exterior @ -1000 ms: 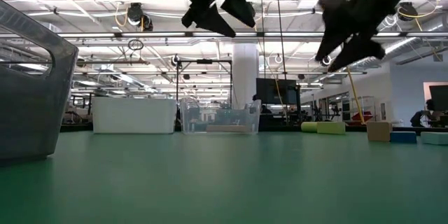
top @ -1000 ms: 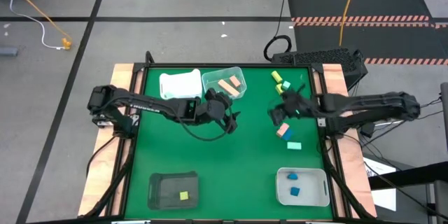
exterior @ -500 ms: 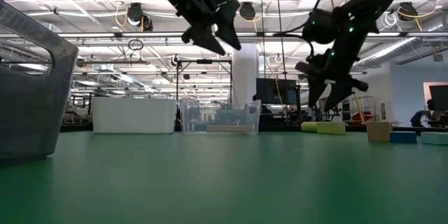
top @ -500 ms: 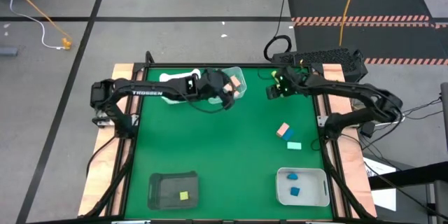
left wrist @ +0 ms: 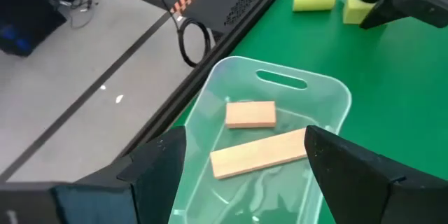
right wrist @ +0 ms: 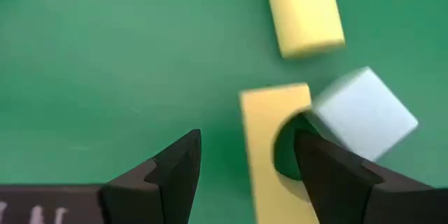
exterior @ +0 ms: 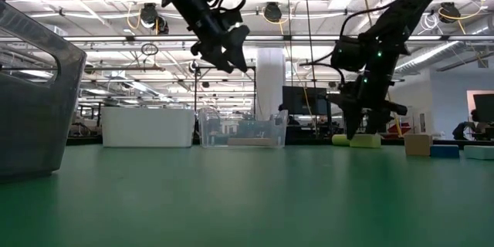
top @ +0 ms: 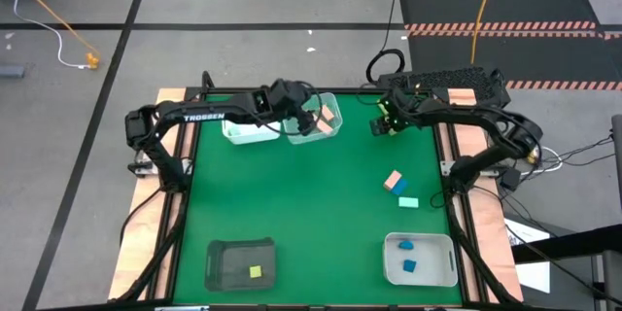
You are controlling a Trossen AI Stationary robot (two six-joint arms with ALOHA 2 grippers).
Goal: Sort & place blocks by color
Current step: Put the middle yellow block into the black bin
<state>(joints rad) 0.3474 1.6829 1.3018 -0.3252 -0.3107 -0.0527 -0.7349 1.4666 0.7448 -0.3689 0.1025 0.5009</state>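
My left gripper (top: 307, 120) hangs open over the clear bin (left wrist: 329, 87) at the table's far side. Two tan blocks (left wrist: 260, 152) lie in that bin, and nothing is between the fingers. At the far right, my right gripper (right wrist: 245, 147) points down, open, just above a cluster of blocks. The cluster is a yellow-green bar (right wrist: 302, 10), a yellow-green arched block (right wrist: 269, 122) and a mint cube (right wrist: 364, 112), all resting on the green mat. The arched block lies below the gap between the fingers. I see no touch. A tan block (top: 393, 181) and a mint block (top: 407, 201) lie at mid-right.
A white bin (top: 245, 119) stands left of the clear one. A dark bin (top: 225, 253) with one yellow-green block (top: 255, 272) sits near left. A white bin (top: 432, 243) with two blue blocks (top: 408, 264) sits near right. The middle of the mat (top: 292, 194) is bare.
My left gripper has swung from the mat's middle toward the far edge and now hangs over the clear bin, still open. My right gripper has swung toward the far edge and sunk toward the yellow-green blocks, tipping more steeply down.
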